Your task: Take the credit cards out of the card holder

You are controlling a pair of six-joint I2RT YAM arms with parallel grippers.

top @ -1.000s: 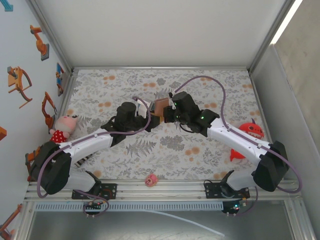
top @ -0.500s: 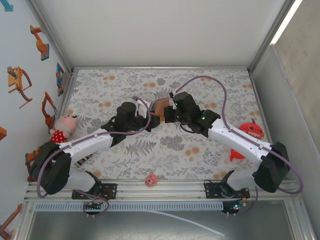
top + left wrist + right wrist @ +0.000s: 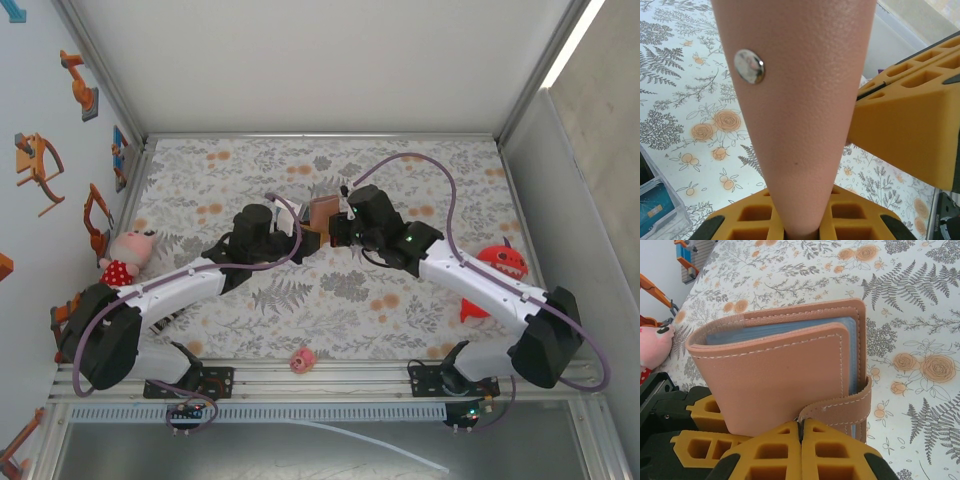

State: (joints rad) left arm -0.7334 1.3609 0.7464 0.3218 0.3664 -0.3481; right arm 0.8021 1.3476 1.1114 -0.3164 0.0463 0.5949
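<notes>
Floral-print tabletop (image 3: 400, 170) is lying under both arms, which are meeting mid-air over its middle. Left claw (image 3: 800, 222) is clamping the tan card holder (image 3: 785, 375) by one edge, holding it up off the cloth. Right claw (image 3: 801, 440) is pressed tight together, pinching the closure strap (image 3: 840, 407). The snap stud (image 3: 749, 65) is sitting bare, so I'm guessing the strap's already popped and we're at the opening step. The covers are shut, with pale blue pockets just peeking out. Next move is calling for peeling that strap and cover away while the left is bracing, gently, to avoid yanking it loose.
</notes>
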